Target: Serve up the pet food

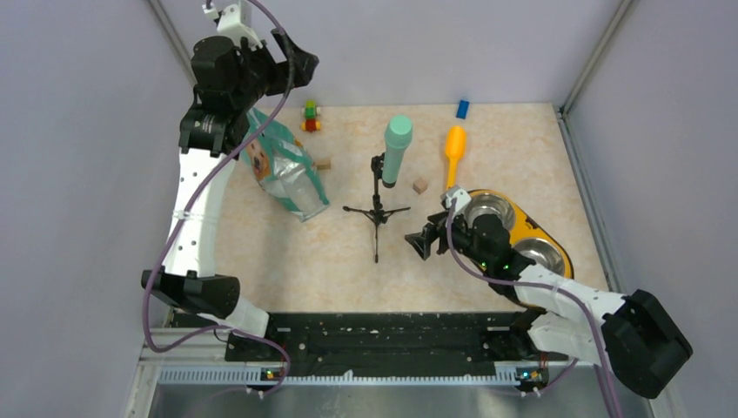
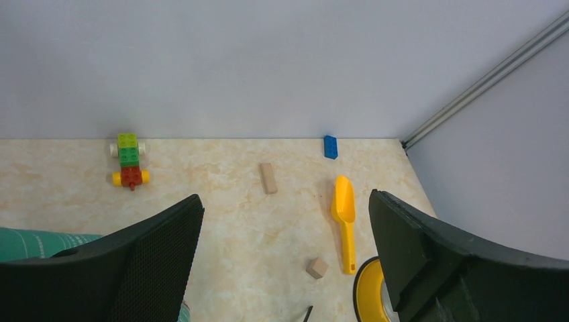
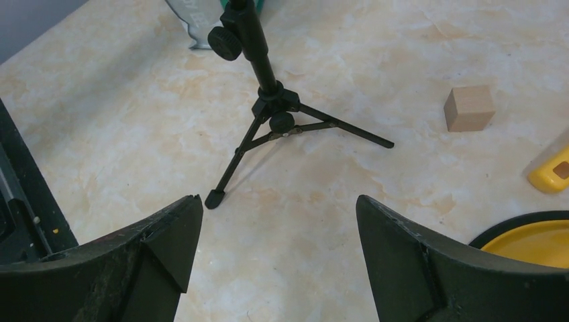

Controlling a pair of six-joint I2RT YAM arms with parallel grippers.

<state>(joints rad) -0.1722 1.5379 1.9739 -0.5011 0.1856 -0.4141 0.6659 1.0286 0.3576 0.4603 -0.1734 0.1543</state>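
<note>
Left hand (image 1: 300, 61), raised high over the desk's (image 1: 522, 157) far-left corner, has its fingers wide apart and holds nothing. Beneath it the pet food pouch (image 1: 287, 170) slants, top far-left, base near-right. Right hand (image 1: 424, 239), spread and empty, hangs low beside the tripod (image 1: 376, 213).

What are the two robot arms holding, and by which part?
Nothing. Jaws on the left arm and right arm are both open and empty.
</note>
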